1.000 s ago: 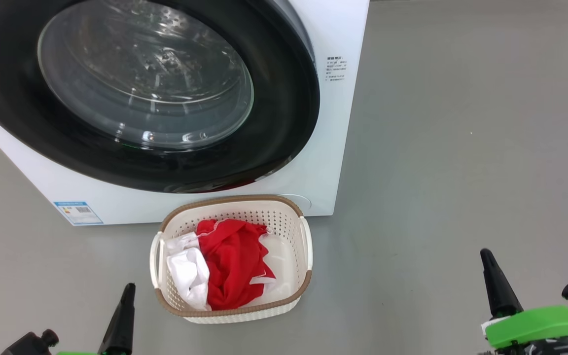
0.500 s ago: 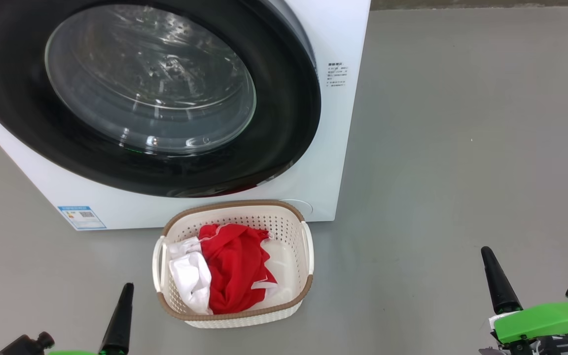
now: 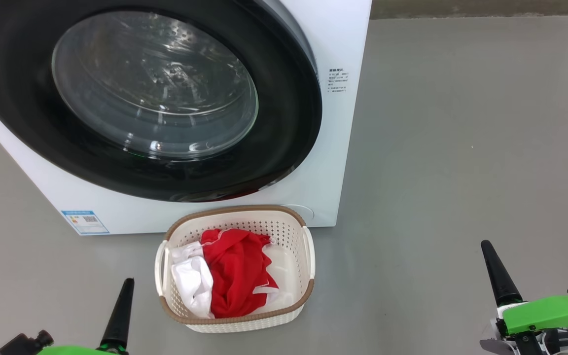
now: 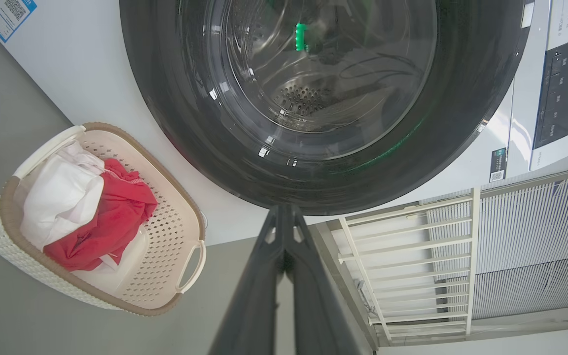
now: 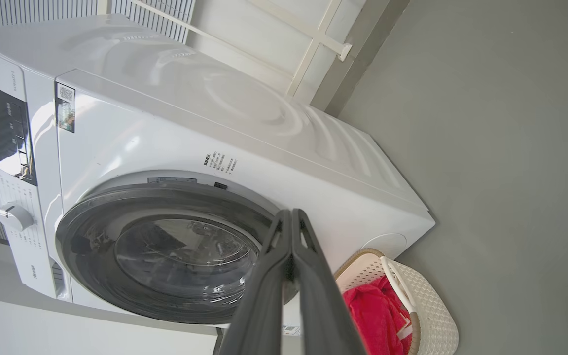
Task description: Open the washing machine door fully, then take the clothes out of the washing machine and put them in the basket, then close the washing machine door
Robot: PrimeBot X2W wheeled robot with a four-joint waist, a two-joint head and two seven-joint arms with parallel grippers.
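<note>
The washing machine point(image 3: 348, 162) is white, with a blue and white sticker point(image 3: 85, 222). The washing machine door point(image 3: 289, 128) has a glossy black rim and a clear glass window; through the glass, the drum point(image 4: 303, 96) is silver-grey steel with a pattern of small holes. The basket point(image 3: 244, 323) is cream, dotted with rows of small holes, and its rim is brown with a woven look. Of the clothes point(image 3: 230, 286), the jersey point(image 3: 239, 261) is bright red with white trim, and the small garment point(image 3: 193, 283) is plain white. The floor point(image 3: 461, 148) is plain grey. The left gripper point(image 3: 127, 286) and the right gripper point(image 3: 487, 249) have black fingers; the cover point(image 3: 545, 311) on the right one is bright green.
</note>
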